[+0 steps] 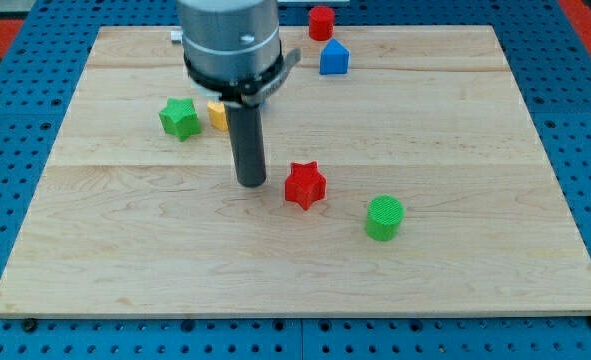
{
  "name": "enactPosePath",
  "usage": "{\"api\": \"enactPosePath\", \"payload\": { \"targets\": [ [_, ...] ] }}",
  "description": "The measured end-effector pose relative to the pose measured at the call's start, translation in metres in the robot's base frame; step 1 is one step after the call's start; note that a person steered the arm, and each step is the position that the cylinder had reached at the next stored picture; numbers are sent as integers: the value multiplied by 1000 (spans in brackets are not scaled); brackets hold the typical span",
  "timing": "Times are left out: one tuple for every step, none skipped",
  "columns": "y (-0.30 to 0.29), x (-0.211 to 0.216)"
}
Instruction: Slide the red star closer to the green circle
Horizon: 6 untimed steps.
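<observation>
Wood board point(455, 110): pale planks, sitting on a blue pegboard point(5, 150)
Red star point(305, 185): mid-board, up-left of the green circle point(384, 217), near but not touching
My tip point(251, 184): just left of the red star, small gap; plain rod, grips nothing
Green star point(179, 118): left side, yellow block point(217, 114) beside it
Top edge: blue block point(334, 58), red cylinder point(321, 22)

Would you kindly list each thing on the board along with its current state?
my tip: on the board, just to the view's left of the red star, apart from it.
red star: flat, a gap from the green circle.
green circle: upright, toward the view's lower right of the star.
green star: flat, beside the yellow block.
yellow block: partly hidden behind the rod.
blue block: upright.
red block: at the top edge.
</observation>
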<state>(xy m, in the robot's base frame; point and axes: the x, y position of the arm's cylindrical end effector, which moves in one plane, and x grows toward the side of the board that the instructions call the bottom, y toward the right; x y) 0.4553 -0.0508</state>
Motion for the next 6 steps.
{"api": "enactPosePath", "payload": {
  "targets": [
    [50, -1],
    [73, 18],
    [75, 20],
    [87, 24],
    [96, 28],
    [43, 28]
  ]
}}
